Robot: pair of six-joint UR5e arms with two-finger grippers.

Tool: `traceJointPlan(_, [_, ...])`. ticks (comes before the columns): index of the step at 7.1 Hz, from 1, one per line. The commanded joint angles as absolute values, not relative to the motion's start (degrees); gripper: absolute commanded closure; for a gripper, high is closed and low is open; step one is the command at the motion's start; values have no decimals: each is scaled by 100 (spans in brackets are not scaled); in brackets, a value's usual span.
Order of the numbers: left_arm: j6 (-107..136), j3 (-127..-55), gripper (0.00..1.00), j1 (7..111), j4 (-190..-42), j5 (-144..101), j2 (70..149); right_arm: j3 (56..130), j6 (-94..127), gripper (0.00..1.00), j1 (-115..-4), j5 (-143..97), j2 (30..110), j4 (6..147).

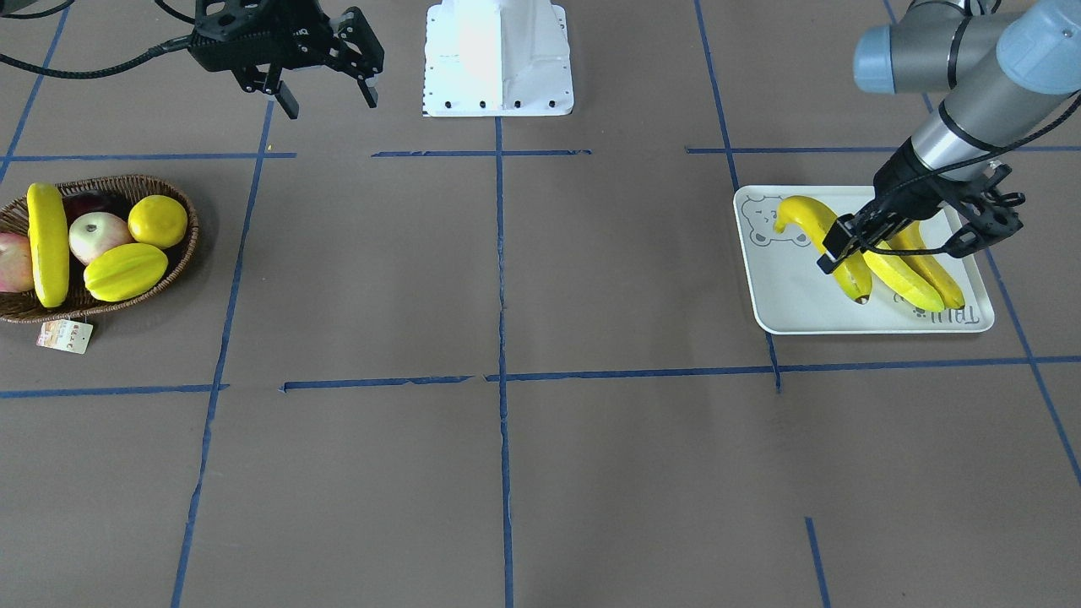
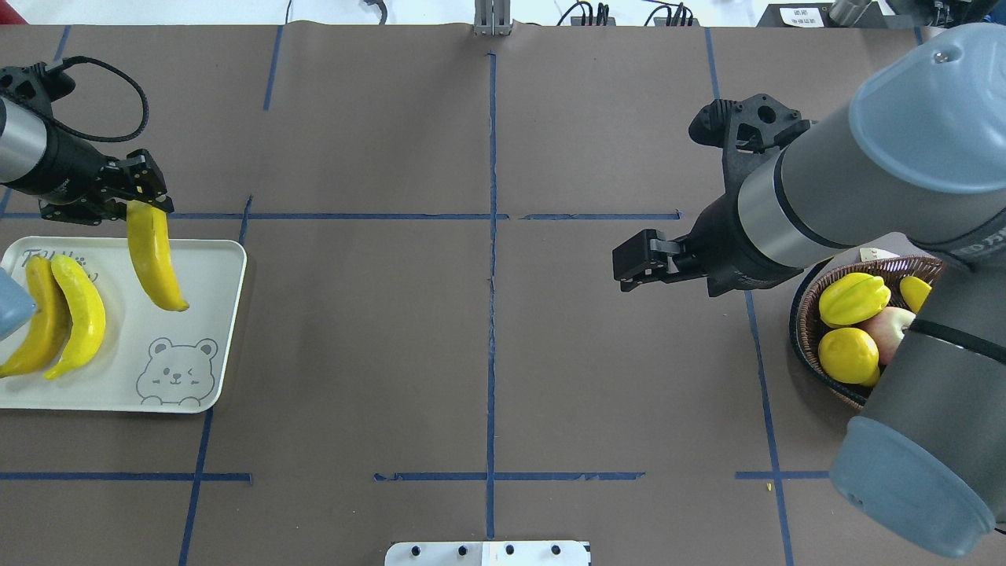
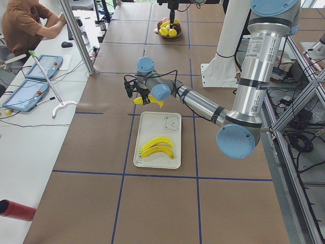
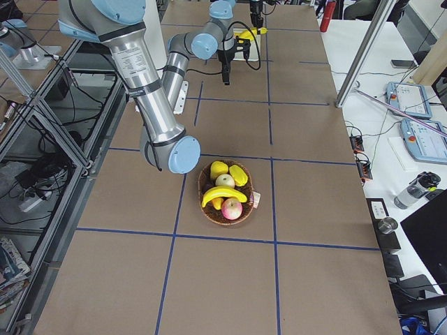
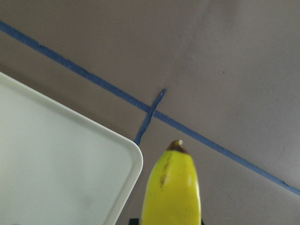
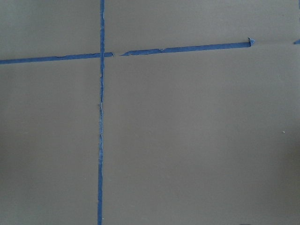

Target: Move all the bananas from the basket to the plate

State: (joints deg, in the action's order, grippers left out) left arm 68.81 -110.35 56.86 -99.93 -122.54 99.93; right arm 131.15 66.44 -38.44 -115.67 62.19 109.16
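the left gripper [image 2: 135,200] is clamped around the middle of a banana [image 2: 155,259], holding it in the air at the edge of the plate [image 2: 224,330] farthest from the robot. in the left wrist view its dark tip hangs just past a rounded plate corner. two more bananas [image 2: 77,314] lie side by side, touching, at the plate's end away from the bear face [image 2: 177,369]. a fourth banana [image 1: 46,245] rests in the basket [image 1: 187,245] beside an apple [image 1: 97,235], near a starfruit [image 1: 125,271] and a lemon [image 1: 158,220]. the right gripper [image 1: 329,103] hangs over the table [image 1: 591,473], well apart from the basket, fingers spread and holding nothing.
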Motion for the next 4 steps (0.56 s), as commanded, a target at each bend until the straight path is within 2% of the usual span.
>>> traceJointPlan(1, [5706, -11750, 100, 5128, -7480, -10782, 10455, 13113, 6636, 0, -3893, -11575, 6301, 10916])
traceJointPlan(4, [5704, -11506, 100, 4362, -6683, -10311, 10520, 13218, 6093, 0, -4121, -11619, 6634, 10890])
